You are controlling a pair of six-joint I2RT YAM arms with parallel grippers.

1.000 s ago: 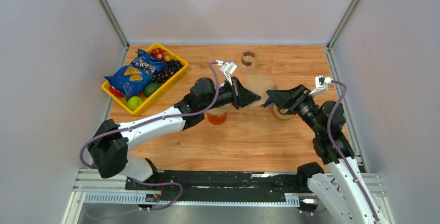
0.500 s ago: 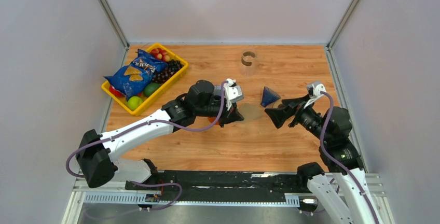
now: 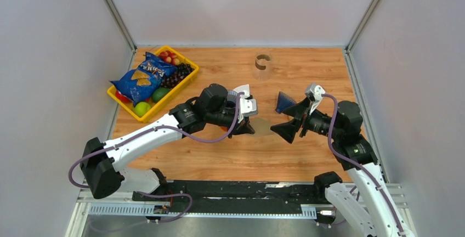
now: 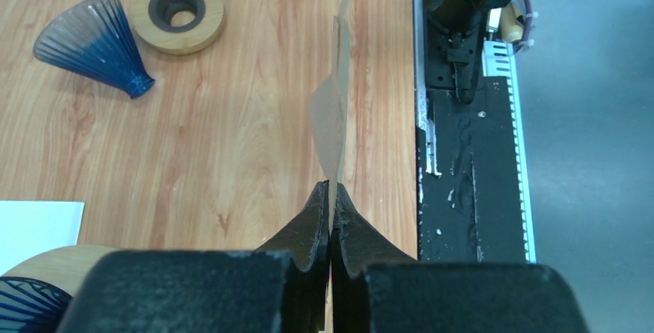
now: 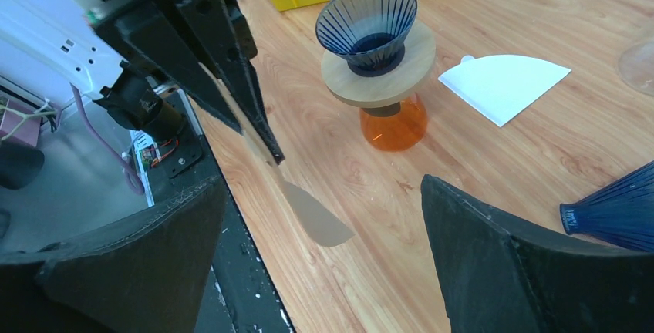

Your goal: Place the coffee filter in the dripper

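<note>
My left gripper [image 3: 251, 128] [image 4: 332, 188] is shut on a brown paper coffee filter [image 3: 264, 124] [image 4: 335, 117] and holds it edge-up above the table. In the right wrist view the filter [image 5: 312, 213] hangs between my right gripper's [image 5: 320, 194] wide-open fingers without touching them. That gripper [image 3: 288, 120] is empty. A blue ribbed dripper [image 5: 369, 23] stands upright on a wooden ring [image 5: 378, 79] over an orange glass server [image 5: 393, 126]; my left arm hides it in the top view. A second blue dripper [image 3: 283, 102] [image 4: 92, 44] lies on its side.
A white paper filter [image 5: 505, 82] lies flat beside the server. A loose wooden ring [image 4: 177, 13] lies by the fallen dripper. A clear glass vessel [image 3: 263, 61] stands at the back. A yellow tray [image 3: 183, 83] of fruit and a chip bag is at the back left.
My left gripper has carried the brown filter down toward the near side. My right gripper has let go, swung left and now straddles the filter with wide-open fingers.
</note>
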